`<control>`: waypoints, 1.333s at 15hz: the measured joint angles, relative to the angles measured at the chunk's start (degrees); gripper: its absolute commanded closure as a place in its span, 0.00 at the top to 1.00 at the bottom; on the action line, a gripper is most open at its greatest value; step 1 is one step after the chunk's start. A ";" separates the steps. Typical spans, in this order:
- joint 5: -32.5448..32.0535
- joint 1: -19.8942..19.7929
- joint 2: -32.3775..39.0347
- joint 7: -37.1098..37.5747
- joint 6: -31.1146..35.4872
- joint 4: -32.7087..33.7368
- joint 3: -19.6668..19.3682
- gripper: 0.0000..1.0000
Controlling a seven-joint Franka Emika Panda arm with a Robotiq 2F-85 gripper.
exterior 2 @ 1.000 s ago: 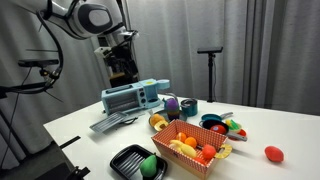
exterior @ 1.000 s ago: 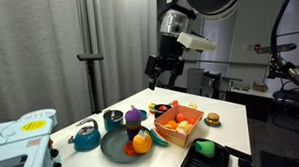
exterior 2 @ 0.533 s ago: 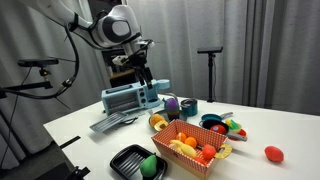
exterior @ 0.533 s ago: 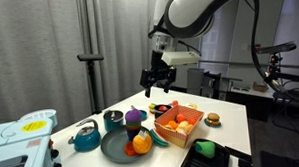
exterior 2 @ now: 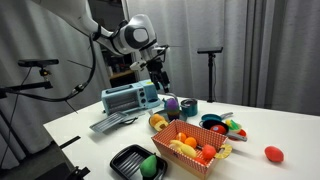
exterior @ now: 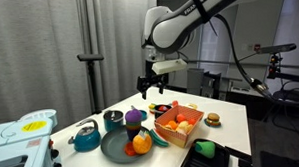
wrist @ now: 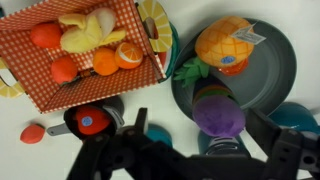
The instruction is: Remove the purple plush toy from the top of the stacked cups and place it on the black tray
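The purple plush toy [exterior: 135, 115] sits on top of the stacked cups [exterior: 135, 127] on a dark green plate; it also shows in the other exterior view [exterior 2: 171, 102]. In the wrist view the plush [wrist: 219, 116] caps the green-topped cups [wrist: 211, 93]. My gripper [exterior: 155, 86] [exterior 2: 158, 79] hangs open and empty well above the table, above and slightly beside the plush; its fingers frame the toy in the wrist view [wrist: 200, 130]. The black tray [exterior: 220, 157] [exterior 2: 124, 157] lies at the table's near edge and holds a bright green toy [exterior: 204, 147].
An orange basket [exterior: 179, 120] [wrist: 80, 50] of toy fruit stands beside the cups. The dark green plate [wrist: 275, 60] also holds an orange pineapple toy [wrist: 225, 45]. A teal kettle [exterior: 86, 137] and dark mug [exterior: 113, 119] stand nearby. A toaster-like appliance [exterior 2: 130, 98] is behind.
The arm has swung across and lowered, bringing my open gripper from over the far side of the table to above the stacked cups. The objects have not moved.
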 measured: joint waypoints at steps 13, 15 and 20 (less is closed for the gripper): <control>1.79 2.62 16.93 -3.33 -0.88 18.48 -0.85 1.00; 1.80 2.79 18.09 -6.05 -3.69 19.29 -0.74 1.00; 1.21 2.80 18.81 -12.22 -8.48 19.09 -0.74 1.00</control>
